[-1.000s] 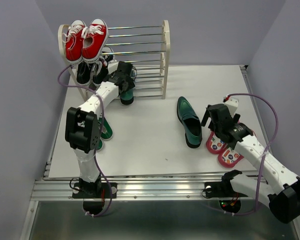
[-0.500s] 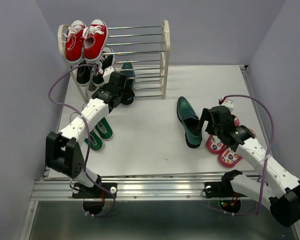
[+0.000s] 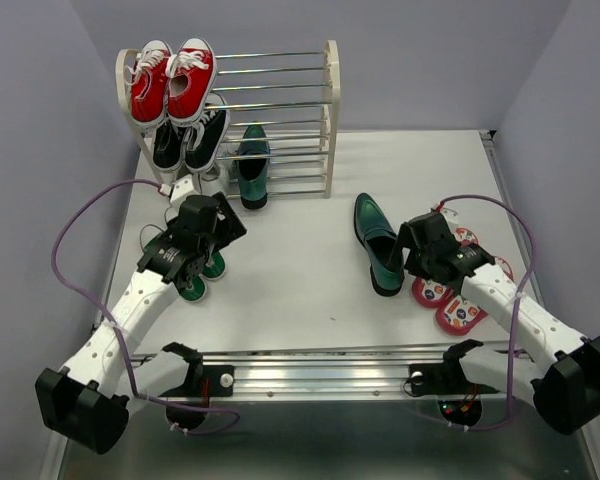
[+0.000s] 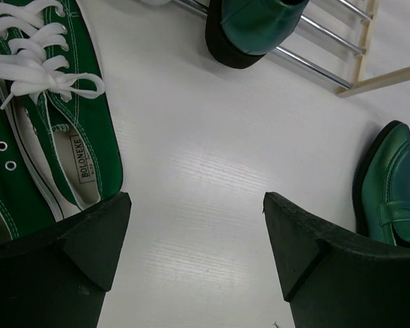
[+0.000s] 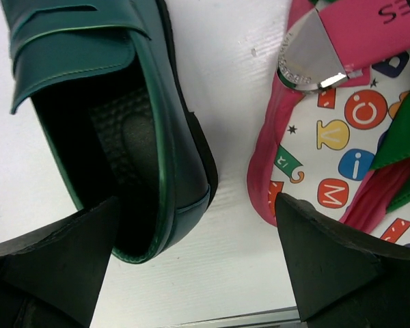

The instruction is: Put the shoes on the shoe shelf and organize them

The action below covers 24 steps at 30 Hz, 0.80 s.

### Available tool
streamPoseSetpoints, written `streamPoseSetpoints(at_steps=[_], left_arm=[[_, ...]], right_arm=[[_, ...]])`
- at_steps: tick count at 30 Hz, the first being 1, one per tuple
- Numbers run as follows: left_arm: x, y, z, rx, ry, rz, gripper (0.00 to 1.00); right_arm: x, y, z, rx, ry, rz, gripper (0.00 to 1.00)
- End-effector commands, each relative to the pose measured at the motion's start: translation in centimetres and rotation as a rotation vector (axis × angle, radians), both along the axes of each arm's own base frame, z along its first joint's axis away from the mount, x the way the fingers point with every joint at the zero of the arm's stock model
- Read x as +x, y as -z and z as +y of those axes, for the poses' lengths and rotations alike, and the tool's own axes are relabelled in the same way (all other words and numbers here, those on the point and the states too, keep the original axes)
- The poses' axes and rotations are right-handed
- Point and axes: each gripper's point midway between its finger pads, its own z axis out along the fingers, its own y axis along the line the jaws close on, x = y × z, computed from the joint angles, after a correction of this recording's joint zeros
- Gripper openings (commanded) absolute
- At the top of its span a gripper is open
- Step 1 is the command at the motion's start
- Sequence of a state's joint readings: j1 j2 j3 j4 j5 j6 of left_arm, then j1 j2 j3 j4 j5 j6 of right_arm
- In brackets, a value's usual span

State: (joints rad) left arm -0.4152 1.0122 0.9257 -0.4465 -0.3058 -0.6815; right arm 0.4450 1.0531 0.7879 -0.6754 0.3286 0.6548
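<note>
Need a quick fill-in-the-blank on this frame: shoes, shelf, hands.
1. One loafer rests on the shelf's low rods; the second loafer lies on the ____.
2. The top-tier sneakers are ____.
3. The right hand, over the second loafer's heel, is ____.
Missing: table, red, open.

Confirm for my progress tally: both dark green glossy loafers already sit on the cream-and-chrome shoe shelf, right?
Not both. One dark green glossy loafer sits on the cream-and-chrome shoe shelf; the other loafer lies on the white table, as the top external view shows.
</note>
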Motion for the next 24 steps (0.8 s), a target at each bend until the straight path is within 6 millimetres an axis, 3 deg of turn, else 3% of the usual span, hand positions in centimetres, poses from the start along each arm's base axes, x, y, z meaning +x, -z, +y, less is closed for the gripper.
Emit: streamPoseSetpoints(at_steps=[1, 7, 13, 22, 24], left_arm=[[-1.5, -0.4, -0.1, -0.024, 0.034, -0.021, 0.91], [-2.8, 0.4, 0.7, -0.01, 0.033, -0.008, 0.92], [-3.4, 1.8, 1.3, 0.014, 0.014, 0.027, 0.93], [-3.1, 2.1, 1.8, 0.036, -0.009, 0.022, 0.95], [-3.1, 2.3, 1.9, 0.042, -0.009, 0.021, 0.95]], right_arm=[[-0.1, 0.4, -0.7, 0.005, 0.102, 0.034, 1.0], [-1.1, 2.6, 0.6, 0.052, 0.071, 0.126, 0.97], [-1.5, 3.8, 1.4, 0.078, 0.047, 0.165, 0.78], [-1.8, 5.0, 1.6, 0.076, 0.049, 0.205, 0.4], [-1.6, 5.1, 1.8, 0.08, 0.042, 0.203, 0.22]])
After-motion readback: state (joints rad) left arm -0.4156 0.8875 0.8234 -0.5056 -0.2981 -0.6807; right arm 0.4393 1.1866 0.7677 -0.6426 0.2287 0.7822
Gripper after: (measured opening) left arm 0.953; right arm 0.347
